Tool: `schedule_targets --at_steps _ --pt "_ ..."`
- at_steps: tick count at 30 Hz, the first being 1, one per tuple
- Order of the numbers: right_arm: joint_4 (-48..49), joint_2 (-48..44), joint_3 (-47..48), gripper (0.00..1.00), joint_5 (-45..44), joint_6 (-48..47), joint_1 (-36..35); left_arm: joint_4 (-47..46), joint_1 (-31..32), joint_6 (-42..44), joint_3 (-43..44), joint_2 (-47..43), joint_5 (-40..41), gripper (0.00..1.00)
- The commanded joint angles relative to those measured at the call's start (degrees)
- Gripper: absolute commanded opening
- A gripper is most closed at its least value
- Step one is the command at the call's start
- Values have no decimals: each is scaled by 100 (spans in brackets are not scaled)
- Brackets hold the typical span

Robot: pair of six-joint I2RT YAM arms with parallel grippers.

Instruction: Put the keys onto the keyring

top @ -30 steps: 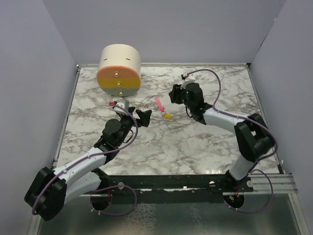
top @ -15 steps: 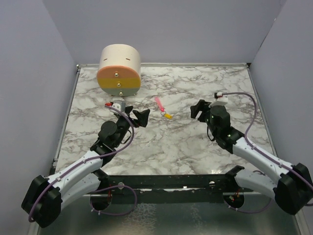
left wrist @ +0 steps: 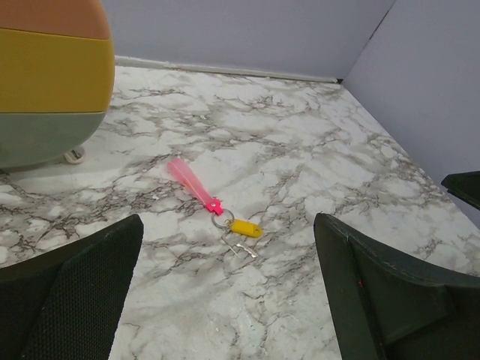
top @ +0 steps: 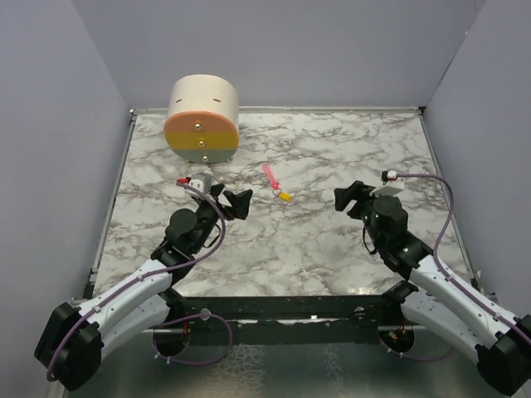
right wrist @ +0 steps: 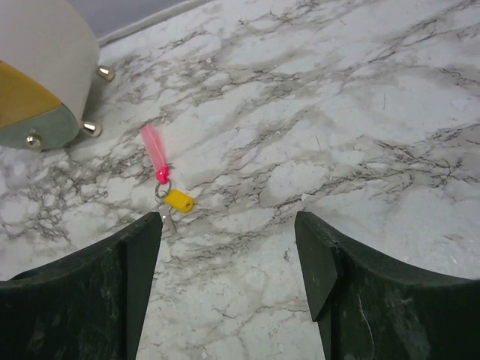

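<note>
The marble table [top: 315, 249] spreads ahead of me, with the big cream-and-orange cylinder [top: 203, 120] lying on its side at the far left, well apart from the work. My left gripper [top: 230, 197] hovers over the middle-left of the table with its fingers spread wide and nothing between them. My right gripper [top: 352, 197] hangs over the middle-right, its fingers also parted and empty. Between the two, on the bare marble, lies the keyring [left wrist: 191, 182]. Its pink strap runs on a slant from far-left to near-right, with its small metal ring [left wrist: 222, 220] at the nearer end. A plastic key tag, a tiny yellow oblong, lies just past that ring and touches it. I cannot tell whether the piece is threaded on or merely resting against it. A thin silvery sliver [left wrist: 241, 250] lies just nearer still, too small to identify. In both wrist views the strap sits ahead of my open fingers. My left gripper is somewhat the closer one, so I judge it better placed to reach first, coming in across the strap's long axis.
</note>
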State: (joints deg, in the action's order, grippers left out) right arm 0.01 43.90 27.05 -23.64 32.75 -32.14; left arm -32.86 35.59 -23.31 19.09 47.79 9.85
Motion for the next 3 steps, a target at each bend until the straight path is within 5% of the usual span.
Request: schedule_targets --at_steps 1,3 --pt "-394 -142 57 73 -44 3 -3 -23 -8 -18 -66 -152 42 99" --pt "-359 -214 40 73 24 -33 -3 6 -8 17 -30 -128 46 99"
